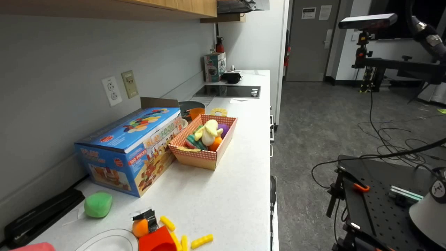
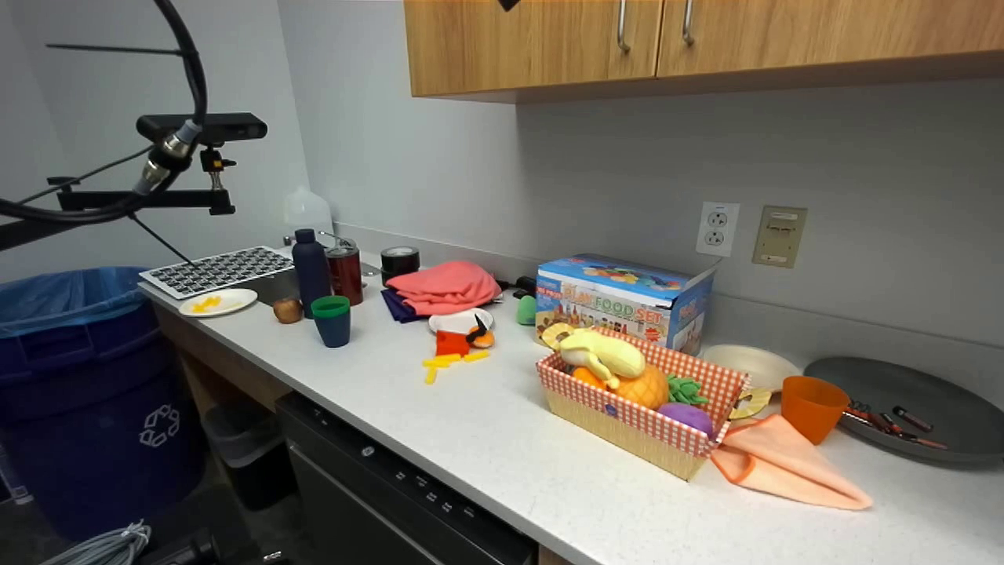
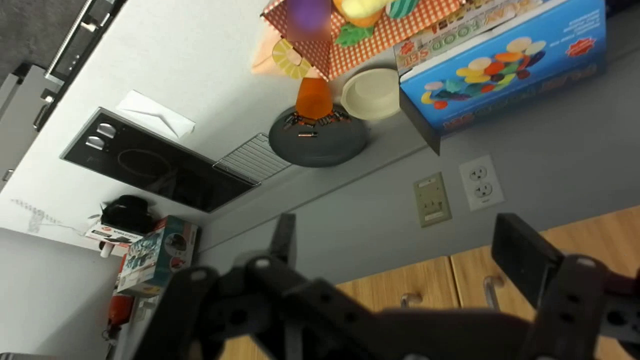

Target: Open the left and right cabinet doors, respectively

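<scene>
Three cameras took in one counter (image 1: 240, 188) from different places.
In an exterior view the camera looked down along its length toward the cooktop (image 1: 228, 91); in an exterior view it faced obliquely the opposite way, toward the recycling bin (image 2: 86, 416). In both exterior views the play-food box (image 2: 627, 298) and checked basket (image 2: 620, 430) showed. The wrist view shared them, peering from close behind the gripper (image 3: 397, 240), inverted and tilted, cabinet doors (image 3: 425, 277) toward the bottom.

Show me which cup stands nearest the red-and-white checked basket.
The orange, tapered cup, beside the basket; the dark blue, green-topped cup and the dark red tumbler stand much farther along the white counter.
</scene>
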Action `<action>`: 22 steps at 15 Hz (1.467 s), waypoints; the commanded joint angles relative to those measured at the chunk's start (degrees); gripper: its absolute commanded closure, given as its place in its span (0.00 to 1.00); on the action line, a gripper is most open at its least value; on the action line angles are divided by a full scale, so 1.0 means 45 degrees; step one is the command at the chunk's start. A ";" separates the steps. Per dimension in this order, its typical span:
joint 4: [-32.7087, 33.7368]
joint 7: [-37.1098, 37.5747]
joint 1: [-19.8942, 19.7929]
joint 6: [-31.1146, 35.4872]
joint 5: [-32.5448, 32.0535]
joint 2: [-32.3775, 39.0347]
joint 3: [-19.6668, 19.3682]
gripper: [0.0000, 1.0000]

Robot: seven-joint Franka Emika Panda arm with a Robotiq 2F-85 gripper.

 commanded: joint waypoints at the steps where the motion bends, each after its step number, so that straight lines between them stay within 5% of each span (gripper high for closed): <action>1: 0.0449 0.0509 0.0523 -0.0091 -0.0516 0.0544 -0.0368 0.00; 5: 0.1073 0.0773 0.0579 -0.0099 -0.0641 0.1149 -0.0386 0.00; 11: 0.2514 0.4324 -0.0374 0.1363 -0.3754 0.3330 -0.0085 0.00; 15: 0.4178 0.5483 0.0322 0.1080 -0.4844 0.5159 -0.0626 0.00; 22: 0.6538 0.4838 0.1768 0.0899 -0.4436 0.7207 -0.2217 0.00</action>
